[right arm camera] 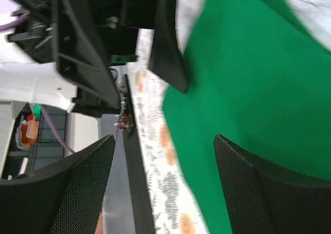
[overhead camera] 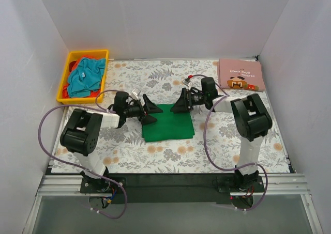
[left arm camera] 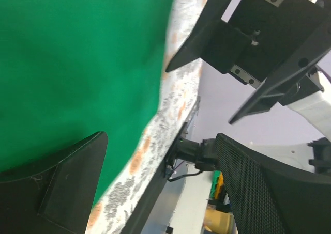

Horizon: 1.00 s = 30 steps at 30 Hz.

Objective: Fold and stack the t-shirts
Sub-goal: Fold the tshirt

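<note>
Overhead, your left arm point(overhead camera: 83, 130) and right arm point(overhead camera: 251, 118) reach low toward each other over the counter point(overhead camera: 155, 154), left gripper point(overhead camera: 151, 111) and right gripper point(overhead camera: 179, 104) spread wide at the green t-shirt's point(overhead camera: 168, 124) far edge; both wrist views show jaws parted, empty, above green cloth.

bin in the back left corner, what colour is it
The bin is yellow; the top external view shows it best.

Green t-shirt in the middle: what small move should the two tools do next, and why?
The left tool and right tool hang open at the far corners of the green t-shirt, holding nothing; it lies flat. So probably lower both and close on those corners, to tug the t-shirt straight.
</note>
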### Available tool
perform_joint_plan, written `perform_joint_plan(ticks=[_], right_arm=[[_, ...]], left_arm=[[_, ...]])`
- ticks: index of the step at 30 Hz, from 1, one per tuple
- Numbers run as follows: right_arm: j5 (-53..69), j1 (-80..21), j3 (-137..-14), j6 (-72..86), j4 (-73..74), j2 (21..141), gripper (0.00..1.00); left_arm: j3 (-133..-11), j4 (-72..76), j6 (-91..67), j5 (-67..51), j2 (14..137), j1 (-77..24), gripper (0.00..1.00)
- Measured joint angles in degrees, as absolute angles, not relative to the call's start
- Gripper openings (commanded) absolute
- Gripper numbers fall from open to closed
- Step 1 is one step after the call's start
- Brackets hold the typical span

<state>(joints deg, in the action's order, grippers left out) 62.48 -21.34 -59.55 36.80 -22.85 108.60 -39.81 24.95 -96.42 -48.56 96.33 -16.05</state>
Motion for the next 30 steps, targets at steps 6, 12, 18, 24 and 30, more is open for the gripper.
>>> perform_joint_plan(ticks=[6, 12, 18, 24, 30], right_arm=[[63.7, -19.3, -61.4, 35.3, -22.1, 120.6, 0.75], [63.2, -17.2, -61.1, 32.8, -19.4, 118.4, 0.74], [62.8, -16.6, -69.4, 34.1, -17.2, 115.4, 0.67], [62.4, -16.6, -80.3, 35.6, -20.1, 120.0, 0.57], [61.6, -16.6, -80.7, 36.5, -20.7, 130.5, 0.52]], left_arm=[[-40.1, 25.4, -96.2, -47.5, 104.6, -14.6, 0.83], [-40.0, 19.8, -90.7, -48.5, 101.3, -11.3, 0.83], [-44.2, 16.8, -88.7, -48.9, 96.8, -10.8, 0.8], [-52.1, 22.9, -91.1, -48.6, 103.4, -10.9, 0.77], [-52.4, 25.9, -93.4, -47.4, 112.7, -10.7, 0.77]])
